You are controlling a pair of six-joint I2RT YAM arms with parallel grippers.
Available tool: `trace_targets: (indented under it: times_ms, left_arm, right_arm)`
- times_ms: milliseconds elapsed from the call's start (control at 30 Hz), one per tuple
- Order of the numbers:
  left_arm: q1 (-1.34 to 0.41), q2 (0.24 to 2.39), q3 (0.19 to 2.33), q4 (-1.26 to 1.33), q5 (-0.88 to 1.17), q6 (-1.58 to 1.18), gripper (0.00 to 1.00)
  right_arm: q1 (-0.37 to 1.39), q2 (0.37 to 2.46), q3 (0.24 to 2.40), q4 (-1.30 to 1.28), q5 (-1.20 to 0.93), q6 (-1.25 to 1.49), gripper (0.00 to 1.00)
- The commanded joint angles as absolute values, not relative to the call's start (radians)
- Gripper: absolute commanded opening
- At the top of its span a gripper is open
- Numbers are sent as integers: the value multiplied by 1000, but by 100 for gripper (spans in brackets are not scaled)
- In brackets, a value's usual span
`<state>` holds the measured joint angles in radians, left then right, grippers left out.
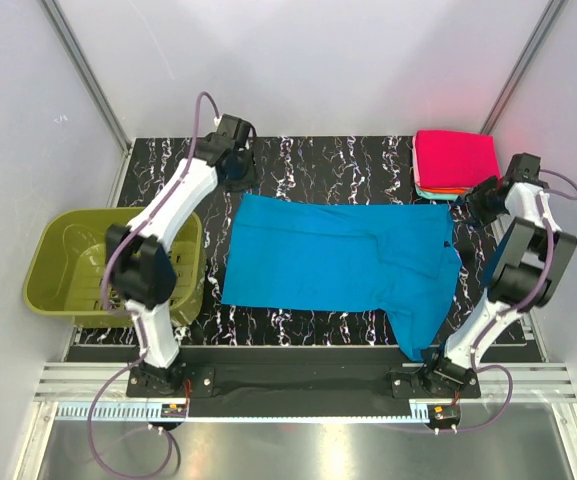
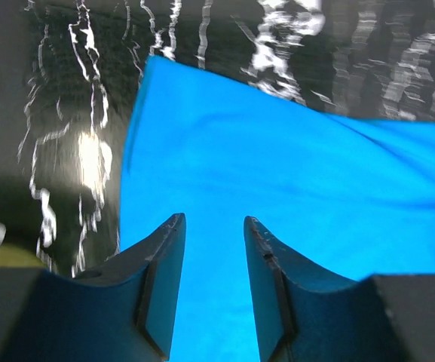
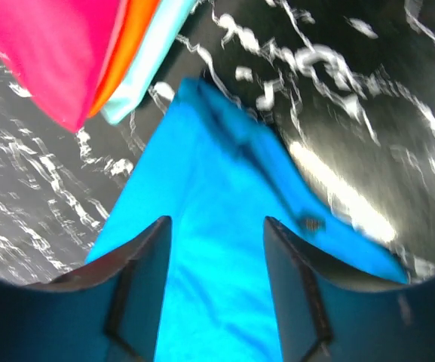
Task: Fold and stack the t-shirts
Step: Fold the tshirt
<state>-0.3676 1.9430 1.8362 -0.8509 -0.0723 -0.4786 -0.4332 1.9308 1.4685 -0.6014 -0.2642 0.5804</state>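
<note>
Currently the blue t-shirt lies spread flat on the black marbled table, with one part trailing toward the near edge on the right. Left gripper sits over the shirt's far-left corner, jaws parted, nothing pinched, cloth showing between the fingers. Right gripper is over the far-right corner, jaws also apart and empty. Folded stack, magenta on top of orange and pale teal, sits just beyond that corner.

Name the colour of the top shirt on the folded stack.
The top shirt is magenta-pink; the top external view shows it best.
</note>
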Motion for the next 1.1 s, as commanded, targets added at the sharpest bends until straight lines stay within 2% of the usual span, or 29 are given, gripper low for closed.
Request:
trace_targets:
  times_ms: [0, 167, 267, 333, 500, 600, 667, 733, 767, 833, 933, 1067]
  left_arm:
    - [-431, 1781, 1738, -887, -156, -537, 41]
    - [-576, 1585, 1586, -900, -343, -555, 43]
    - [-742, 1508, 1543, -942, -481, -557, 44]
    - [-825, 1468, 1510, -959, -485, -587, 45]
    - [-845, 1390, 1324, -986, -365, -905, 46]
    - [-844, 1388, 1272, -992, -339, -1053, 39]
    - [-833, 1384, 1243, -1111, -363, -1310, 27]
    - [-807, 1355, 1172, -1143, -325, -1441, 31]
    - [-799, 1342, 1148, -1138, -322, -1542, 40]
    - [-772, 1306, 1079, -1093, -304, -1617, 46]
    - [-733, 1278, 999, -1066, -298, -1790, 51]
    - [-661, 1273, 884, -934, -203, -1871, 51]
  right_arm:
    - [-436, 1763, 1406, -747, -176, 656, 61]
    - [-362, 1615, 1281, -775, -137, 644, 61]
    - [-295, 1545, 1195, -776, -143, 620, 61]
    - [-259, 1511, 1131, -779, -135, 617, 60]
    - [-187, 1393, 1037, -793, -112, 654, 59]
    - [-179, 1356, 1031, -793, -129, 649, 59]
    - [-179, 1336, 1031, -798, -140, 643, 59]
    - [-179, 1312, 1031, -796, -149, 641, 59]
    - [-179, 1307, 1028, -793, -158, 641, 60]
    - [-179, 1293, 1023, -782, -176, 643, 59]
    - [-179, 1289, 1011, -764, -195, 649, 59]
    - [-179, 1307, 1008, -753, -199, 641, 59]
